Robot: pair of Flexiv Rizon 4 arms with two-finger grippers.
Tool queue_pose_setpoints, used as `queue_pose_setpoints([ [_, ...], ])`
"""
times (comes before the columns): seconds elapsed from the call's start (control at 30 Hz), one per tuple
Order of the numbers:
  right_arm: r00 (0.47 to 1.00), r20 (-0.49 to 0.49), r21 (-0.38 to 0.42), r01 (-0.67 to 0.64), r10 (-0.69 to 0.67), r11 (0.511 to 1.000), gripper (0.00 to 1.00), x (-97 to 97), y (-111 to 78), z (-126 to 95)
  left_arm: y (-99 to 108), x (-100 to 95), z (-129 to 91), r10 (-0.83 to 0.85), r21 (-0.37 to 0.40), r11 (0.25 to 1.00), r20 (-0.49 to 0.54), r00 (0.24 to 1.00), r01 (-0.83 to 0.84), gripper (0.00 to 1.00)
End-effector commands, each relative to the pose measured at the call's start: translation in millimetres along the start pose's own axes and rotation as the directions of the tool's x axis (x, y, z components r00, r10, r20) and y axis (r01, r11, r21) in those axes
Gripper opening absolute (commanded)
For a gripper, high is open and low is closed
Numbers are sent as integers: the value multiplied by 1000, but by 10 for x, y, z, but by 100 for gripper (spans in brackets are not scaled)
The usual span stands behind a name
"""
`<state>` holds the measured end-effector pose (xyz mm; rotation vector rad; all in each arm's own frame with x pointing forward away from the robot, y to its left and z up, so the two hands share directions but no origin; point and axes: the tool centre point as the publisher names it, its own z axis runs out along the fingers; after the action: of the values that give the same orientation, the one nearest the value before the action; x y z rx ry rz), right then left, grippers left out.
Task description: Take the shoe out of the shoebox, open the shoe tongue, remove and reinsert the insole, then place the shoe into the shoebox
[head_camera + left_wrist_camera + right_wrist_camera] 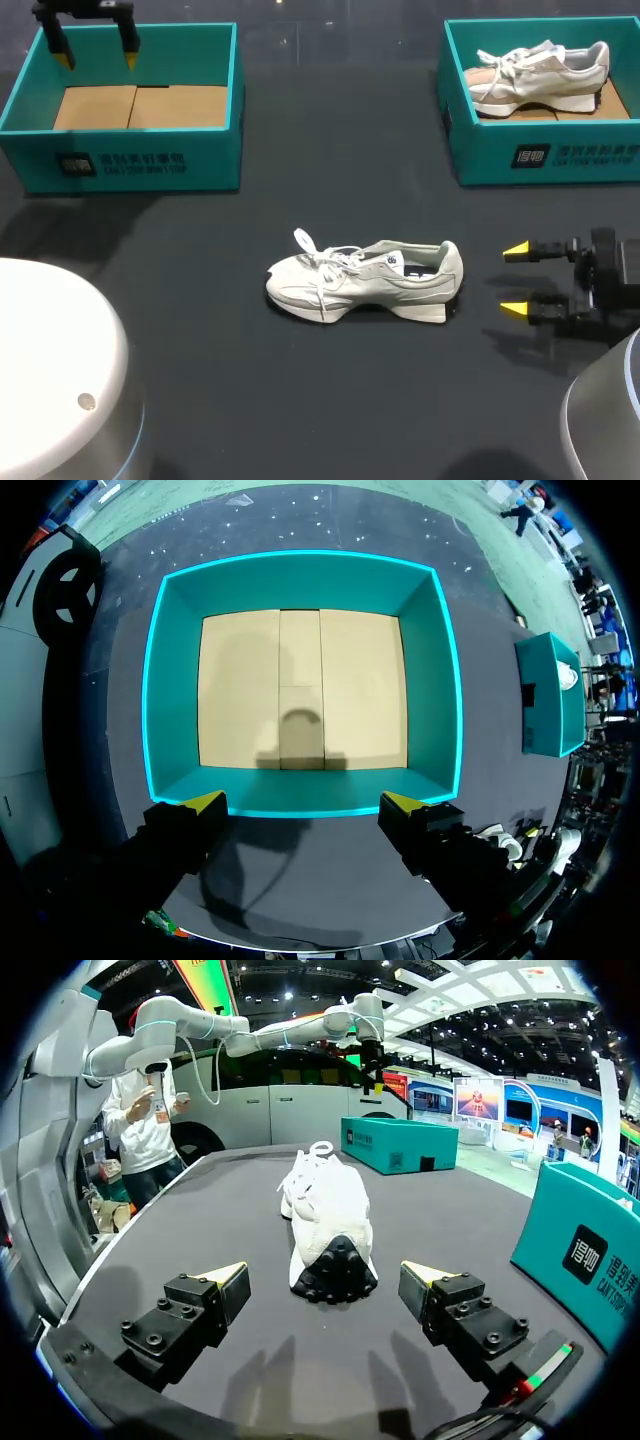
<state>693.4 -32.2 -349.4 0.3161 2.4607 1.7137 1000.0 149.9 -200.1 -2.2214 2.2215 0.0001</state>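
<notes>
The head view's top edge crops the left hand (97, 58).

A cream-white shoe (365, 280) with pale beige panels and white laces lay on the black table (300, 180), its heel tread (335, 1270) a cluster of black studs. At 10 o'clock from it, a teal shoebox (120, 150) showed black print and a tan cardboard floor. At 2 o'clock, a second box (560, 155) in the same teal held a second shoe (540, 72), also cream. The black left gripper (97, 58) and right gripper (515, 280) bore bright yellow tips.
</notes>
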Motion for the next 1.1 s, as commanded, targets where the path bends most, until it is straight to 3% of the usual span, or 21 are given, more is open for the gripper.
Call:
queue_pose_setpoints([
  [0.03,1000,-12,-3,-1,1,1000,100,-42,-22,49,0,0,0,0,0,1000,0,1000,0,100],
  [0.37,1000,-12,-3,-1,1,1000,100,-42,-22,49,0,0,0,0,0,1000,0,1000,0,100],
  [0.7,999,-43,-2,-5,5,1000,100,-67,-202,413,0,0,0,0,0,1000,0,1000,0,100],
  [1.1,1000,2,5,-7,7,1000,100,-164,-233,597,0,0,0,0,0,1000,0,1000,0,100],
])
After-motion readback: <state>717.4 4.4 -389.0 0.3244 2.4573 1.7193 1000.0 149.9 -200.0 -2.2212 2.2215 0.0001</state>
